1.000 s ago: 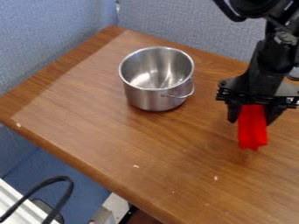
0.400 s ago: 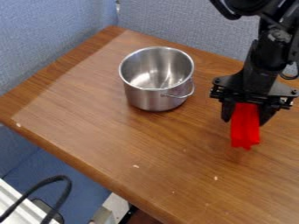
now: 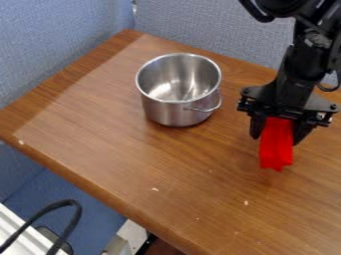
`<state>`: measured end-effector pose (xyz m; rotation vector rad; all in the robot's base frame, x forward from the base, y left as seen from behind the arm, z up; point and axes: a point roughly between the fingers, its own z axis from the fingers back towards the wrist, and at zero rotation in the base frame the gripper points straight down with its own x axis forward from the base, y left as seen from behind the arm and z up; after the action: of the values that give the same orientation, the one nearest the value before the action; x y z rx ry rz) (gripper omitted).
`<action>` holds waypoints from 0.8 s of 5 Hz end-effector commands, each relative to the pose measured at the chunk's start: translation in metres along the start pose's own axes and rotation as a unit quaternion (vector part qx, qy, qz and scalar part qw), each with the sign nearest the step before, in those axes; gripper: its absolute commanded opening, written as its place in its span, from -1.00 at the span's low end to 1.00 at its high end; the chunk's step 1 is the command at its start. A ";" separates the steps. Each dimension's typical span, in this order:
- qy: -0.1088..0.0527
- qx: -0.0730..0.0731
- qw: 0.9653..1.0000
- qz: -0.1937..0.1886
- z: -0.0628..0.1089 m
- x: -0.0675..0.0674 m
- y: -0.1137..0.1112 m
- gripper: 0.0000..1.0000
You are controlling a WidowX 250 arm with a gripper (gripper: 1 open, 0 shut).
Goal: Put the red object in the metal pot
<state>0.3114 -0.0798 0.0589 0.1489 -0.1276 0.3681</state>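
- Red block [image 3: 276, 144]: quantity, one. Held between the fingers of the gripper, lower part exposed beneath, long side running roughly up and down in view. Located toward the right side of the view, outside the pot and well apart from it. Contact between lower end and table: cannot tell.
- Gripper [image 3: 277, 115]: quantity, one. Black. Fingers clenched on the upper part of the block. Positioned over the right part of the table.
- Pot [image 3: 178, 92]: quantity, one. Silver, round, upright on the table, with open mouth facing up. Located left of the block in view and farther back.
- Handle [image 3: 204, 108]: quantity visible, one. Thin wire, on the side of the pot toward the block.
- Table [image 3: 127, 134]: quantity, one. Brown wood. Left edge running diagonally down the view; back edge beside the back panel.
- Panels [image 3: 213, 25]: quantity visible, two. Blue-grey, meeting at a corner behind the table.
- Cable [image 3: 54, 207]: quantity visible, one. Black, curved, beyond the left edge of the table, at lower left of view.
- Room for moving: open wood between pot and block, with more toward the left edge and the front. Nearer the back edge at the pot; rim exposed all around.
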 end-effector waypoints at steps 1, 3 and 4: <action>-0.040 -0.030 0.999 0.012 0.033 0.016 0.003 -1.00; -0.034 -0.026 0.999 0.004 0.035 0.017 0.005 -1.00; -0.030 -0.025 0.999 -0.002 0.037 0.018 0.006 -1.00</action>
<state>0.3100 -0.0769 0.0627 0.1603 -0.0934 0.3444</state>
